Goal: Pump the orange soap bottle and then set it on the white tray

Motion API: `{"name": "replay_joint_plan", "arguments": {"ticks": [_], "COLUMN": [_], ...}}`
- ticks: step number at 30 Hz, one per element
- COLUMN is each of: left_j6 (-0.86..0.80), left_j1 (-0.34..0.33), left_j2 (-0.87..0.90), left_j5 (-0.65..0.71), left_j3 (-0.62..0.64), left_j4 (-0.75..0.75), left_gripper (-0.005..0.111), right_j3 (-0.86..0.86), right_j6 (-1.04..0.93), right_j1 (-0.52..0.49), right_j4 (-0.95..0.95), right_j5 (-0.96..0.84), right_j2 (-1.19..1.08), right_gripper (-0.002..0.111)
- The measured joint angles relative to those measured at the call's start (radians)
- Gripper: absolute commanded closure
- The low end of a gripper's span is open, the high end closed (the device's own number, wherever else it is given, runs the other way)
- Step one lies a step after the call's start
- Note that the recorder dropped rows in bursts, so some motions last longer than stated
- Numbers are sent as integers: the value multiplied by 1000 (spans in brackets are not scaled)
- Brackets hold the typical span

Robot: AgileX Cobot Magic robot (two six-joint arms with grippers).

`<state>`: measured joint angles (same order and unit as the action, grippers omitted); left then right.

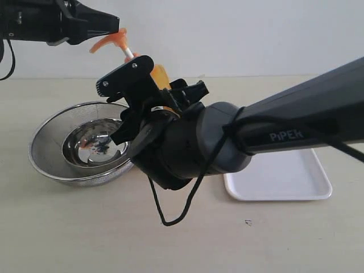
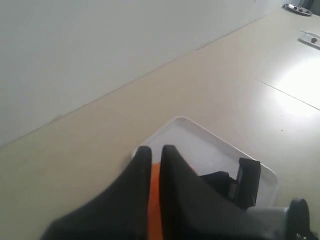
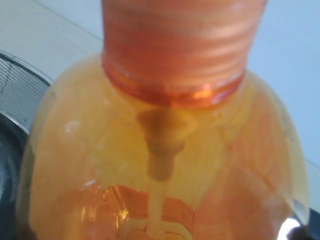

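The orange soap bottle (image 1: 161, 74) leans to the left above the table, its body clasped between the fingers of my right gripper (image 1: 156, 86). In the right wrist view the bottle (image 3: 165, 150) fills the picture and hides the jaws. Its orange pump head (image 1: 108, 41) sits on a white stem (image 1: 128, 53), nozzle pointing left over the strainer. My left gripper (image 1: 115, 25) is shut, its tip right on top of the pump head. In the left wrist view the closed gripper (image 2: 156, 150) shows a strip of orange pump head (image 2: 154, 200) beneath it. The white tray (image 1: 278, 176) (image 2: 210, 145) lies flat at the right.
A round steel mesh strainer bowl (image 1: 48, 142) stands on the table at the left, below the pump nozzle. My right arm (image 1: 296, 131) crosses the scene from the right, over the tray's far-left part. A black cable (image 1: 170, 219) hangs from it.
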<state>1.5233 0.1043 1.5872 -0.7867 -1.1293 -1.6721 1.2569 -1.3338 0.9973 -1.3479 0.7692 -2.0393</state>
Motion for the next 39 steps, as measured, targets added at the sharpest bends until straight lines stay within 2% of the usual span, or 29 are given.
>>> {"name": "replay_joint_plan", "arguments": {"ticks": [39], "left_j6": [2], "left_j1": [-2], "left_j2": [-34], "left_j5": [12], "left_j3": [39], "left_j4": [1], "left_gripper": [102], "right_j3": [-2], "right_j6": [-19], "right_j1": [0], "right_j4": [-4], "right_j5": [0], "right_j2": [0], "right_gripper": [109]}}
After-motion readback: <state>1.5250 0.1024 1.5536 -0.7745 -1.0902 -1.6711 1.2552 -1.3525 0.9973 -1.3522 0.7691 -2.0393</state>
